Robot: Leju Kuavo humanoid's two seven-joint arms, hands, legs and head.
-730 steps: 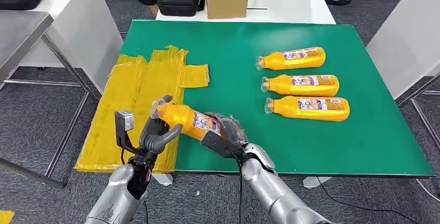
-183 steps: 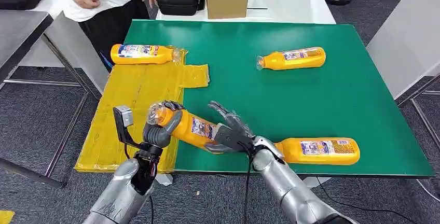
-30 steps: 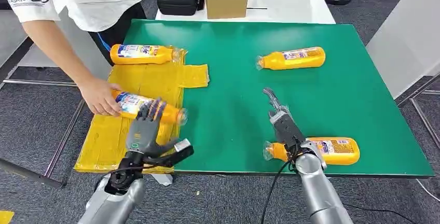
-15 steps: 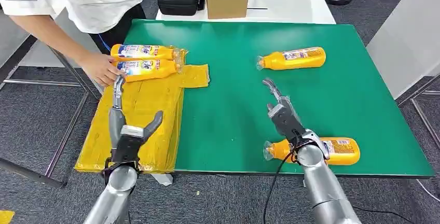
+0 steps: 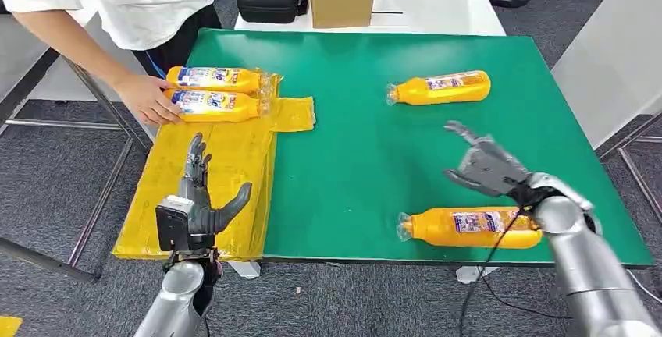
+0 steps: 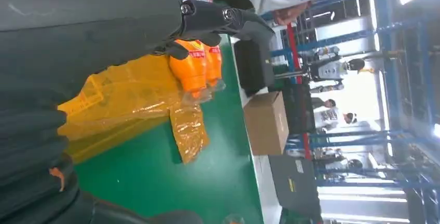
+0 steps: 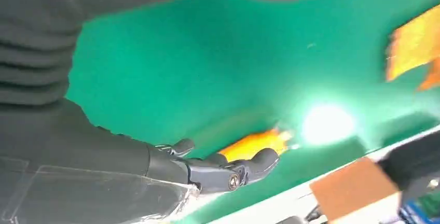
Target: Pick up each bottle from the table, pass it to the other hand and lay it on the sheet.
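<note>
I'm looking at the green table (image 5: 351, 173), with a crinkled yellow plastic sheet (image 5: 207, 169) spread over its left edge. Two orange bottles (image 5: 215, 79) (image 5: 212, 105) lie side by side at the sheet's far end (caps towards the middle). On the bare green, one orange bottle (image 5: 441, 87) lies far right, another (image 5: 468, 228) along the near edge.

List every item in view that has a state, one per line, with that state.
Left hand: open, empty, above the yellow sheet.
Right hand: open, empty, above the green table.
Two bottles on the sheet: lying side by side, a person's hand touching the nearer one.
Near bottle: lying at the table's front edge.
Far bottle: lying on the table.
</note>
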